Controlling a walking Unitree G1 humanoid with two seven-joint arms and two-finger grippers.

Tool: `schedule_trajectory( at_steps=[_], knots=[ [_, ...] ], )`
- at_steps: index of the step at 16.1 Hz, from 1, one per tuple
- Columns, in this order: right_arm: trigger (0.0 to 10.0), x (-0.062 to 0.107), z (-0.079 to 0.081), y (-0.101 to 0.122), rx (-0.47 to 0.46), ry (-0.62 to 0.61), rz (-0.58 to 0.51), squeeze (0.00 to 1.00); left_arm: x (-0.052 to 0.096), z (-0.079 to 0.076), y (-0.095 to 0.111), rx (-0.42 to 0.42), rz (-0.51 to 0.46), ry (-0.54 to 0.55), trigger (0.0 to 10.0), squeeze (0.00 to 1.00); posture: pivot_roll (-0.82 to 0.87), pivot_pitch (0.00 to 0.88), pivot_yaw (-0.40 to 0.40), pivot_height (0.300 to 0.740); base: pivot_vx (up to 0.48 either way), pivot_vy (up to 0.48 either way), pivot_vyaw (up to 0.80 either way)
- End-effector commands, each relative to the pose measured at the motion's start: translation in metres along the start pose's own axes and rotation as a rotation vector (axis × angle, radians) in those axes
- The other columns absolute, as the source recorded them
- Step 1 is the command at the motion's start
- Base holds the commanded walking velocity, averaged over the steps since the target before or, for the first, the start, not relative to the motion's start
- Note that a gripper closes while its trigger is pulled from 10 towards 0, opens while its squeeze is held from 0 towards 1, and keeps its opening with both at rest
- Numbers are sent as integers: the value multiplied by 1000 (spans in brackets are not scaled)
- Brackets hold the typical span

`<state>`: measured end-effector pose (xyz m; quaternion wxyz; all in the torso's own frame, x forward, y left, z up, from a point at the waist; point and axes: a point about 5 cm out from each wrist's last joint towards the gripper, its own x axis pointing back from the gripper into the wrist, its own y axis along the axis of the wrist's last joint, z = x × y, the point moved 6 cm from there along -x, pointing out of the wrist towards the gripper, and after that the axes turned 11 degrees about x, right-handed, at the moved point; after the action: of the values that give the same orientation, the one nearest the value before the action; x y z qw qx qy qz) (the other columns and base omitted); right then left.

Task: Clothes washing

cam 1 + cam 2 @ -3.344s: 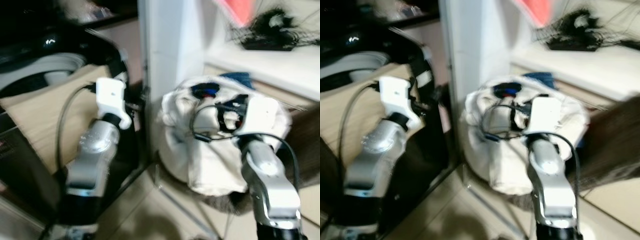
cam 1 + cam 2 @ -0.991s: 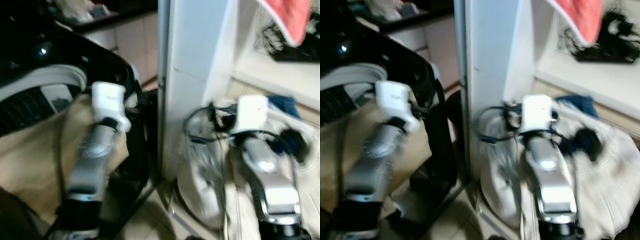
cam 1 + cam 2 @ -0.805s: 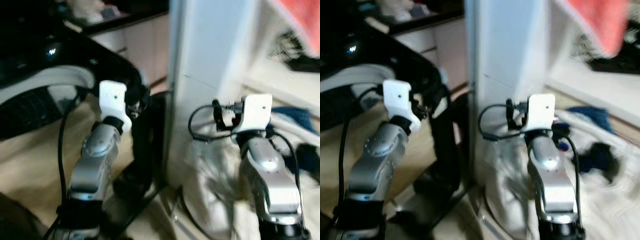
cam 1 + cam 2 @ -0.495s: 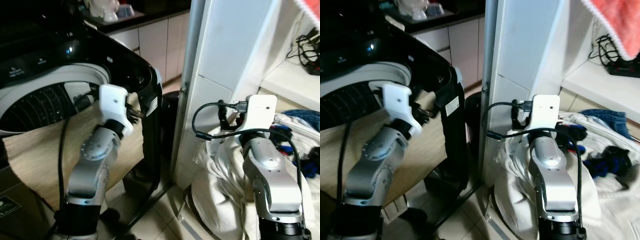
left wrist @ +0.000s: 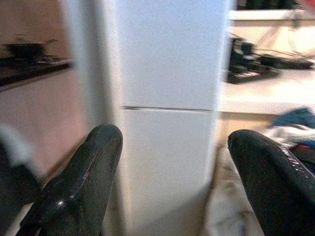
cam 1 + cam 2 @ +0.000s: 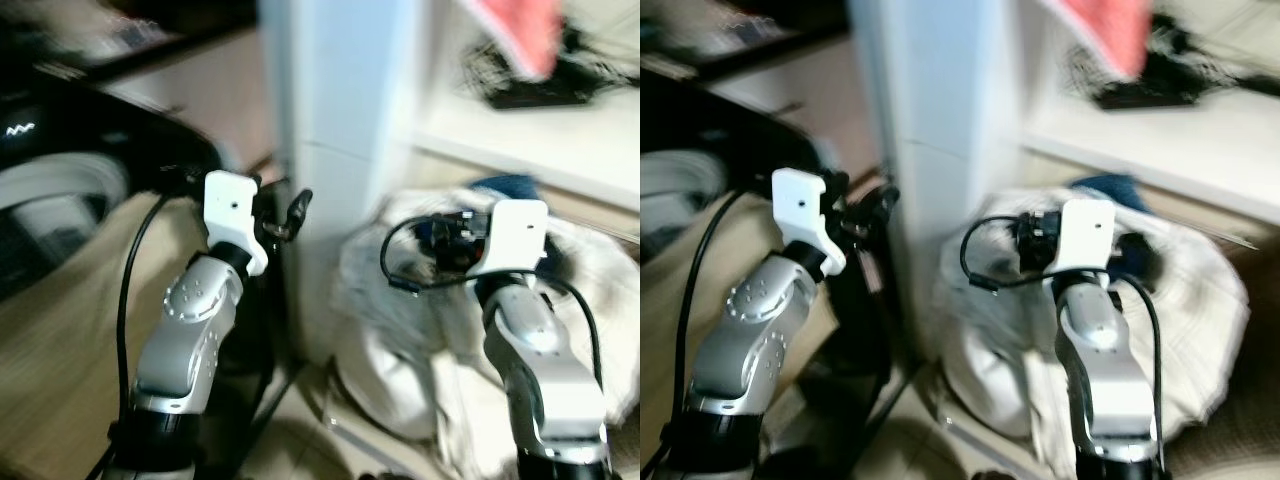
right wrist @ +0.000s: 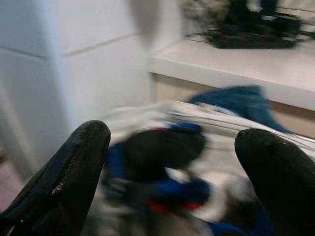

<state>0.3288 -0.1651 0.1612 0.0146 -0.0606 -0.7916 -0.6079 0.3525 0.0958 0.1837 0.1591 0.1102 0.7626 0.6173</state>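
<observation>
Below right hand (image 7: 172, 162): laundry heap (image 6: 1180, 300) | both hands spread, empty | left hand (image 5: 172, 162) facing white pillar (image 5: 167, 98)

The scene is seen from the head in two blurred eye views, looking forward and down over both raised arms at a white pillar (image 6: 330, 150) and a heap of laundry (image 6: 1180, 300). The pillar (image 5: 167, 98) is faced squarely and closely by the left wrist view, framed between two spread black fingers (image 5: 78, 182). The laundry (image 7: 162, 162) is looked at closely by the right wrist view, between its parted fingers (image 7: 64, 177). A white shelf (image 7: 236, 59) beyond the fingers is shared by all views.
</observation>
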Motion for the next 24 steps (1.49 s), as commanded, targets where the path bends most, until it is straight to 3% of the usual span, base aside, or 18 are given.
schedule_trajectory(
  at_steps=[1, 8, 13, 14, 17, 21, 22, 23, 24],
  knots=[
    [10000, 2, -1, 2, -8, -7, 4, 0, 2, 3, 1, -3, 2, 10, 10000, 0, -90, 0, 22, 740, 0, 0, -800],
    [10000, 2, 12, 2, 12, 68, 14, 0, 1, 4, 0, 2, 6, 25, 10000, 0, -93, 0, 18, 740, 0, 0, -114],
    [10000, -2, 11, -2, 32, 71, 50, 0, 0, 5, -3, -16, 25, 25, 10000, 0, -95, 0, 18, 740, 0, 0, 0],
    [10000, -3, 4, -6, 15, 40, 79, 1000, 1, -1, -3, -4, 27, -31, 10000, 0, -96, 0, 17, 740, 0, 0, 0],
    [10000, -9, -12, -10, 4, -12, 117, 1000, 9, -25, -1, -28, 55, -267, 10000, 0, -97, 0, 18, 740, 0, 0, 0],
    [10000, -18, -21, -14, 51, 20, 183, 1000, 23, -40, -8, -87, 156, -481, 10000, 0, -100, 0, 24, 740, 0, 0, 0],
    [10000, -18, -21, -19, 73, 34, 225, 67, 28, -43, -10, -88, 187, -531, 10000, 0, -100, 0, 24, 740, 0, 0, 0],
    [10000, -19, -20, -21, 74, 59, 244, 0, 33, -48, -11, -83, 213, -580, 10000, 0, -97, 0, 25, 740, 0, 0, 0],
    [10000, -21, -17, -17, 80, 101, 220, 0, 36, -51, -12, -88, 233, -617, 10000, 0, -98, 0, 27, 740, 0, 0, 0]
  ],
)
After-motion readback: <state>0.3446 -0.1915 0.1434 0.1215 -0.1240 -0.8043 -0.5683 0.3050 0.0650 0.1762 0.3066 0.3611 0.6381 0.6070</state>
